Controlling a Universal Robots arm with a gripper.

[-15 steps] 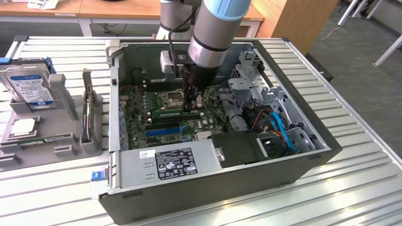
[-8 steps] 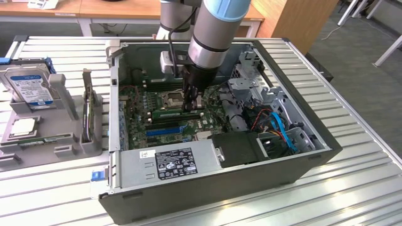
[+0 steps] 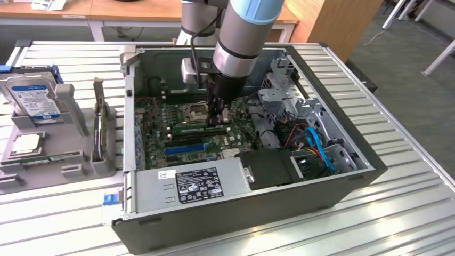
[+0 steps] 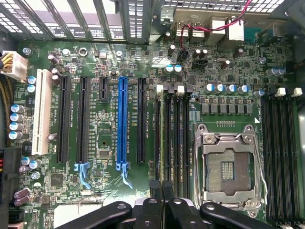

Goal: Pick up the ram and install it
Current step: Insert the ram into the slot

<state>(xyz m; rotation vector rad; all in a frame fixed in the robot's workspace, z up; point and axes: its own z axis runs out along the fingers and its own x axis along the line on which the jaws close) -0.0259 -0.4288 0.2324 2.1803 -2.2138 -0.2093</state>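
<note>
Gripper (image 4: 161, 189) jaws are pinched shut on the ram (image 3: 189, 129), upright in a motherboard (image 4: 106, 133) slot beside the CPU socket (image 4: 228, 167); prob. light, stiff, fragile PCB, best held by flat faces near the top edge.

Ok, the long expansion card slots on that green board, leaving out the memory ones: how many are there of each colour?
White expansion slot: 1
Blue expansion slot: 1
Black expansion slots: 4, one short
Total: 6

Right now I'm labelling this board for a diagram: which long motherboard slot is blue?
The long blue plastic slot, flanked by black slots; the rest of that row is black, except one white slot at its end.
</note>
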